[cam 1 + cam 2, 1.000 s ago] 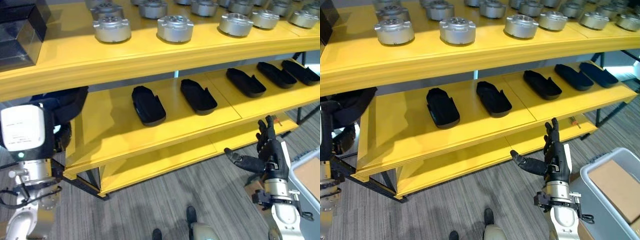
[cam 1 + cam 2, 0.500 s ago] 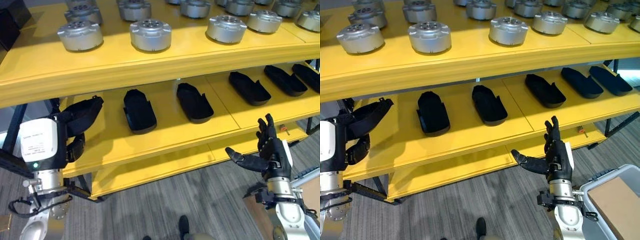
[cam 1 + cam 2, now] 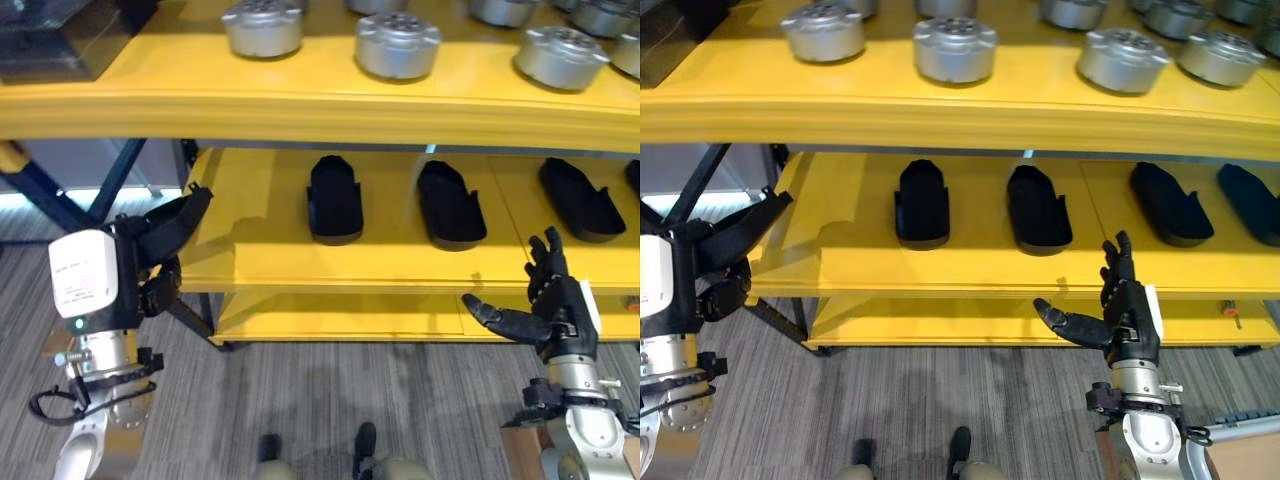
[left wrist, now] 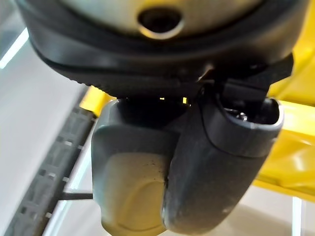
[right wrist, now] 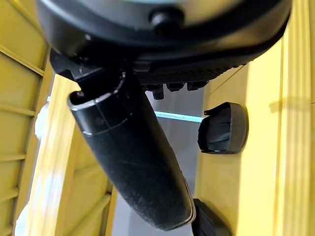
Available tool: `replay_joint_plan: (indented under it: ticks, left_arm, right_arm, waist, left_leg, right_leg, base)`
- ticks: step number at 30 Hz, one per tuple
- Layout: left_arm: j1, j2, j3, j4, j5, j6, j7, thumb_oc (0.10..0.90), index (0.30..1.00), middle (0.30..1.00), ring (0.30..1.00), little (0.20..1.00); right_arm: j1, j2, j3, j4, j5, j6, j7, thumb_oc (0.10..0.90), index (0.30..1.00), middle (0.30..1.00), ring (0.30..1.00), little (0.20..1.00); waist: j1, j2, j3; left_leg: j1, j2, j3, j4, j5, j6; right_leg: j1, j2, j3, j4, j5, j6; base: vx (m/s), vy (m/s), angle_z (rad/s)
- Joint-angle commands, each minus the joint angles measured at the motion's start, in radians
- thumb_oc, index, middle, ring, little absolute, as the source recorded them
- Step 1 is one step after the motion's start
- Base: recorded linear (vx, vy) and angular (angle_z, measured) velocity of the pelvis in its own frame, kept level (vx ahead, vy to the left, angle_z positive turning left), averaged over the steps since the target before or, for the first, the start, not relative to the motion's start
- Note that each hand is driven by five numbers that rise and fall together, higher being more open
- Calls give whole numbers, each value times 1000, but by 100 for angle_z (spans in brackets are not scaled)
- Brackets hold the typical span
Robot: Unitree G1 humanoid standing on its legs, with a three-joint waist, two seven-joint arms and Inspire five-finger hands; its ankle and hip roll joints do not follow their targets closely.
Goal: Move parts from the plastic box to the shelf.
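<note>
Several black shoe-shaped parts lie in a row on the yellow shelf's middle board (image 3: 255, 250); the leftmost part (image 3: 334, 197) has bare board to its left. My left hand (image 3: 160, 235) hovers off that board's left end, closed on a black shoe-shaped part; its thumb (image 4: 133, 191) carries a pale cover. My right hand (image 3: 555, 305) is raised in front of the board's edge, open and empty, thumb (image 5: 133, 162) out to the side. One black part (image 5: 224, 129) shows past it. A corner of the plastic box (image 3: 1238, 425) peeks in at lower right.
Several silver round parts (image 3: 398, 43) stand on the top board, with a dark box (image 3: 60, 35) at its left end. A lower yellow board (image 3: 330, 315) sits near the grey floor (image 3: 300, 390). A dark diagonal brace (image 3: 60, 195) runs left of the shelf.
The whole view has swung left along the shelf, so most of the plastic box has slid out at the right. The left hand stays shut and the right hand open.
</note>
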Motion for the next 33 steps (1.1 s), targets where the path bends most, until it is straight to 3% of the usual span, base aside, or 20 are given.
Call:
replay_joint_plan:
  ticks: [1, 7, 9, 17, 23, 33]
  left_arm:
    - [-94, 83, 43, -109, 10, -49, 76, 400, 300, 300, 300, 300]
    - [-145, 126, 4, -108, 29, -45, 57, 400, 300, 300, 300, 300]
    - [-192, 159, -19, -87, 34, -35, 56, 400, 300, 300, 300, 300]
    - [-274, 215, -68, -19, 52, -10, 55, 400, 300, 300, 300, 300]
    - [-298, 245, -97, 56, 80, 15, 36, 400, 300, 300, 300, 300]
    - [-417, 287, -275, 269, 130, 20, -29, 400, 300, 300, 300, 300]
  right_arm:
    - [-28, -48, -51, -81, -5, -98, -15, 900, 1000, 1000, 1000, 1000]
    - [-26, -23, -46, -78, 7, -84, -8, 900, 1000, 1000, 1000, 1000]
    - [-38, -24, -41, -76, 7, -82, -13, 900, 1000, 1000, 1000, 1000]
    - [-81, -30, -25, -63, 20, -76, -18, 900, 1000, 1000, 1000, 1000]
    - [-114, -35, -14, -48, 20, -74, -24, 900, 1000, 1000, 1000, 1000]
    - [-194, -44, 17, -4, 28, -71, -27, 900, 1000, 1000, 1000, 1000]
  waist:
    - [-37, 19, -95]
    - [-26, -18, -86]
    - [-29, -36, -66]
    - [-35, -66, -24]
    - [-38, -78, 7]
    - [-67, -79, 73]
  left_leg:
    - [75, -69, -43, -84, 93, 3]
    - [73, -121, 24, -11, 34, 32]
    - [21, -126, 27, 35, 24, 34]
    - [-64, -128, 28, 63, 21, 38]
    - [-92, -123, 38, 67, 25, 39]
    - [-131, -114, 59, 67, 41, 35]
  right_leg:
    - [92, -84, 122, 68, -166, 111]
    - [114, -153, 146, 40, -135, 148]
    - [88, -163, 150, 32, -124, 153]
    - [14, -168, 156, 19, -91, 163]
    - [-33, -164, 168, 17, -77, 163]
    - [-116, -157, 193, 36, -57, 165]
  base:
    - [190, 231, -19]
    - [137, 181, -27]
    - [1, 92, -4]
    - [-22, 48, 5]
    - [-35, 21, -13]
    - [-47, 18, -9]
